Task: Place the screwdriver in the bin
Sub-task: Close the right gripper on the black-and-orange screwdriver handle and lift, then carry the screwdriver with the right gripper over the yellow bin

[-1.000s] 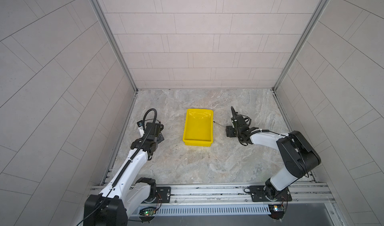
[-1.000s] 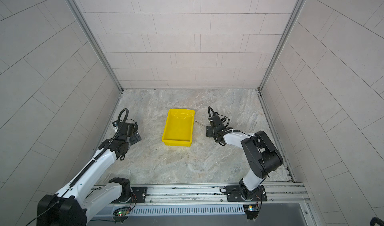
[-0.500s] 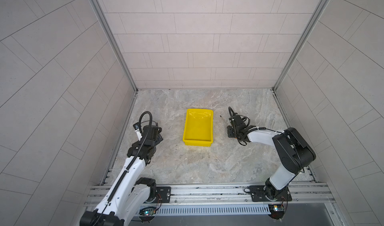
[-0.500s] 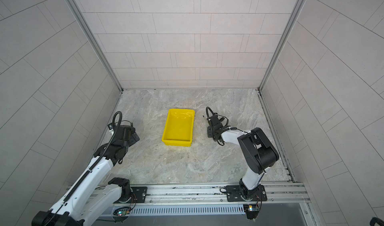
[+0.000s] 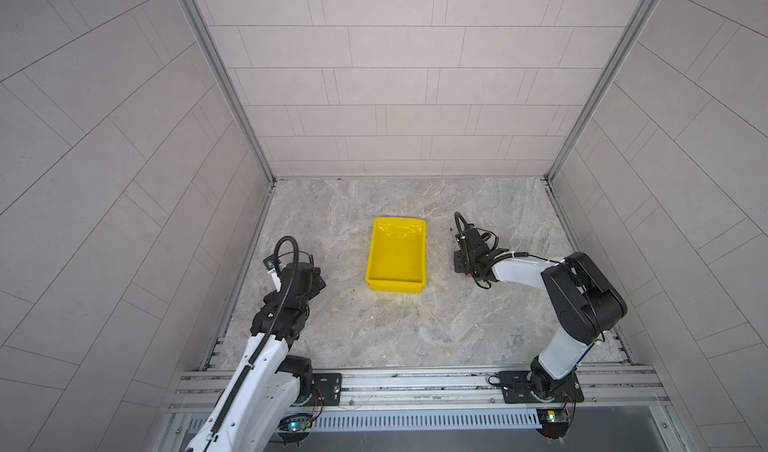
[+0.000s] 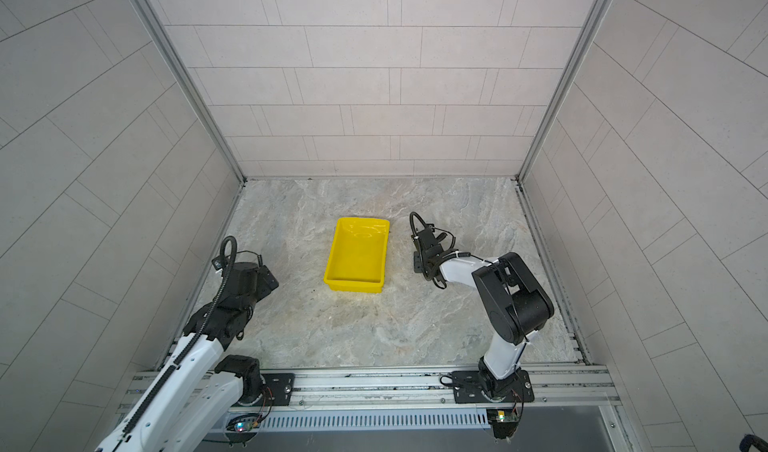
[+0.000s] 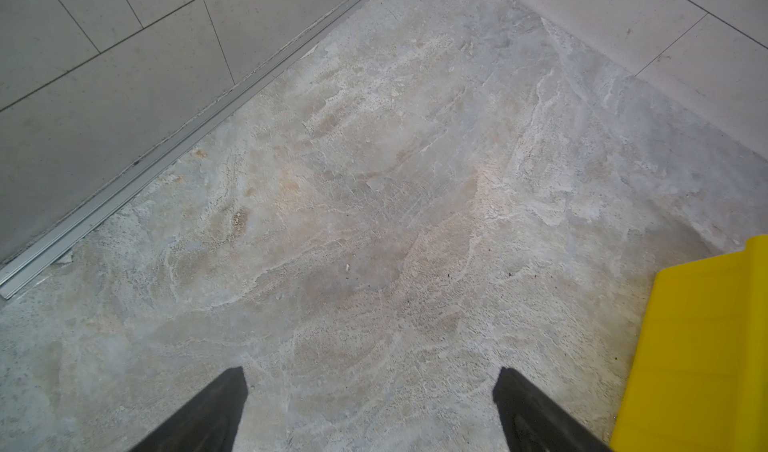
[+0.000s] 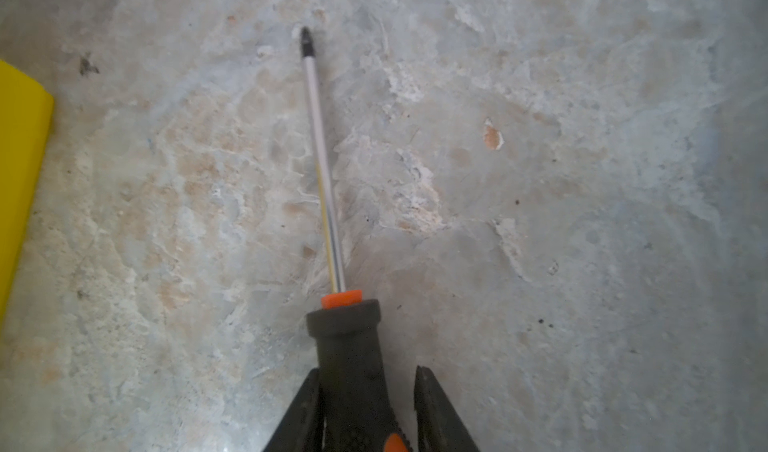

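Marbled tabletop, yellow bin (glossy), screwdriver just beside

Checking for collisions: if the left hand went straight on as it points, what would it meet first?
Likely the marble tabletop, since the left hand angles down toward it, though depth is unclear; the bin sits off to the side, outside that line.

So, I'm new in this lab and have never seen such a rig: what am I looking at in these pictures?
A left arm and a right arm, both robots, stand on a rail at the front of a stone-look table. Two pictures look down from one overhead camera pair; the other two come from a camera on each wrist. A yellow bin lies mid-table, empty. Beside it the right gripper is shut on the black handle of a screwdriver. The left gripper is open, holding nothing.
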Controlling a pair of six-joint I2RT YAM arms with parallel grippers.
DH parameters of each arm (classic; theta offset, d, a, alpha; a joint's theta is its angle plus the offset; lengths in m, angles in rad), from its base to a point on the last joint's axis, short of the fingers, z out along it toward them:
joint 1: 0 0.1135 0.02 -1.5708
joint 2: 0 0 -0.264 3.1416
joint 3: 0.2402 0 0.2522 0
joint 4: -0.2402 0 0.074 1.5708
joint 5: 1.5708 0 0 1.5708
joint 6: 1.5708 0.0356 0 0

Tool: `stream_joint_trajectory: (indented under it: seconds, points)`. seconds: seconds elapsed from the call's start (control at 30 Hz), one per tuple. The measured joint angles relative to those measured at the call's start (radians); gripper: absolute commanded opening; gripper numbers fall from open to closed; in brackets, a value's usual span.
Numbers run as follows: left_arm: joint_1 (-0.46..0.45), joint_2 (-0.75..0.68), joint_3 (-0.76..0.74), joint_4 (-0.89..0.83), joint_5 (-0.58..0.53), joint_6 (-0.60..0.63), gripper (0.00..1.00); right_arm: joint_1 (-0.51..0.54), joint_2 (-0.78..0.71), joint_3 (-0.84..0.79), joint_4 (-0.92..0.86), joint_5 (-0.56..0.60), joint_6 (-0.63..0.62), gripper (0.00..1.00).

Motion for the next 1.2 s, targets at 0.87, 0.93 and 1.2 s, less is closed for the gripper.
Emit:
stream_joint_trajectory:
  seconds: [0.87, 0.93, 1.2]
  points:
    - [0.0, 0.074, -0.033, 0.073, 0.049, 0.023, 0.96, 0.317, -0.381, 0.026, -0.147, -0.075, 0.195, 0.2]
    - [0.0, 0.068, -0.043, 0.079, 0.048, 0.023, 0.97, 0.344, -0.305, 0.113, -0.138, -0.101, 0.217, 0.21]
    - [0.0, 0.012, -0.071, 0.101, 0.053, 0.023, 0.96, 0.352, 0.013, 0.332, -0.079, -0.285, 0.325, 0.26]
